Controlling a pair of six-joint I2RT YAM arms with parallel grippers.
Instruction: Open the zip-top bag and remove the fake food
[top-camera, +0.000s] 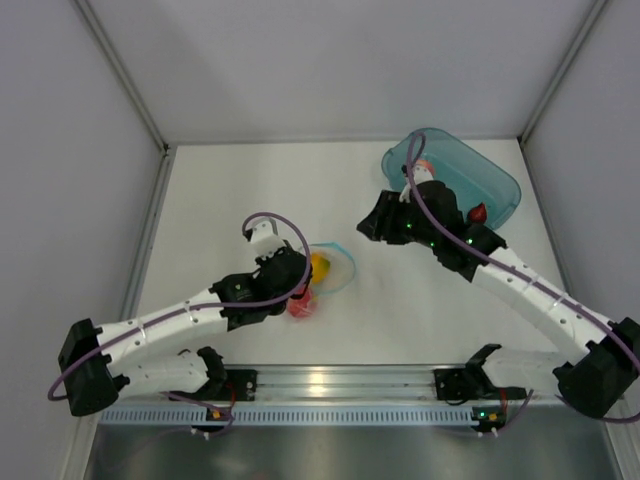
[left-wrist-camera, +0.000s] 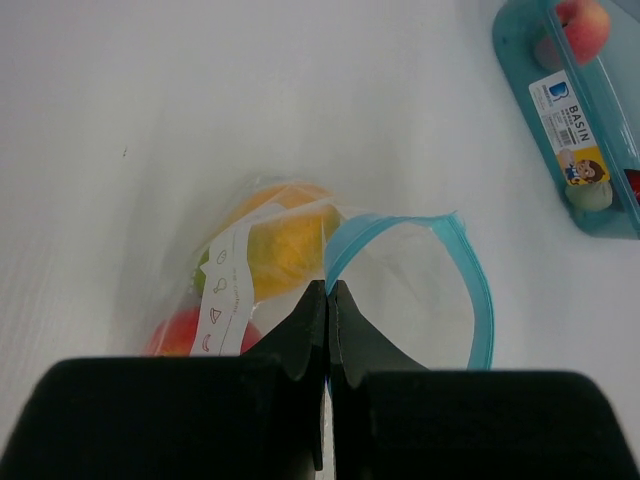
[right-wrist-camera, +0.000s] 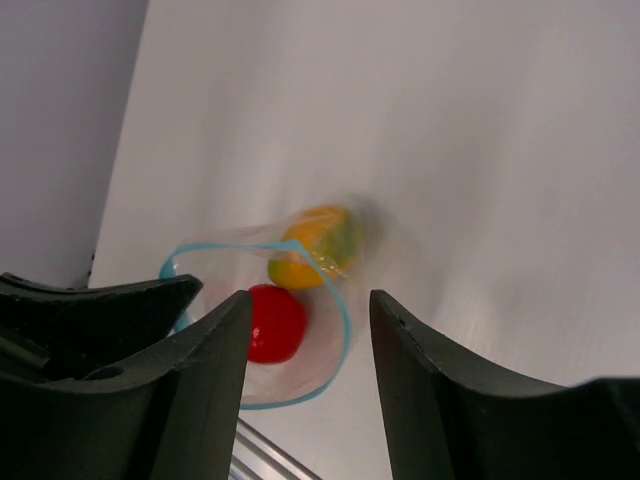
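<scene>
The zip-top bag (top-camera: 340, 265) lies mid-table with its teal zip mouth spread into an open loop (left-wrist-camera: 478, 300). Inside it are a yellow-orange mango (left-wrist-camera: 275, 240) and a red tomato-like ball (left-wrist-camera: 180, 330); both also show in the right wrist view, the mango (right-wrist-camera: 315, 245) and the ball (right-wrist-camera: 275, 322). My left gripper (top-camera: 298, 283) is shut on the bag's zip edge (left-wrist-camera: 328, 287). My right gripper (top-camera: 373, 226) is open and empty, above the table just right of the bag, with nothing between its fingers (right-wrist-camera: 308, 300). A pinkish peach (top-camera: 423, 166) and a dark red piece (top-camera: 478, 212) lie in the teal tub.
The teal translucent tub (top-camera: 500, 180) stands at the back right, behind my right arm; it shows at the top right of the left wrist view (left-wrist-camera: 520, 70). Grey walls enclose the table on three sides. A metal rail (top-camera: 330, 380) runs along the near edge.
</scene>
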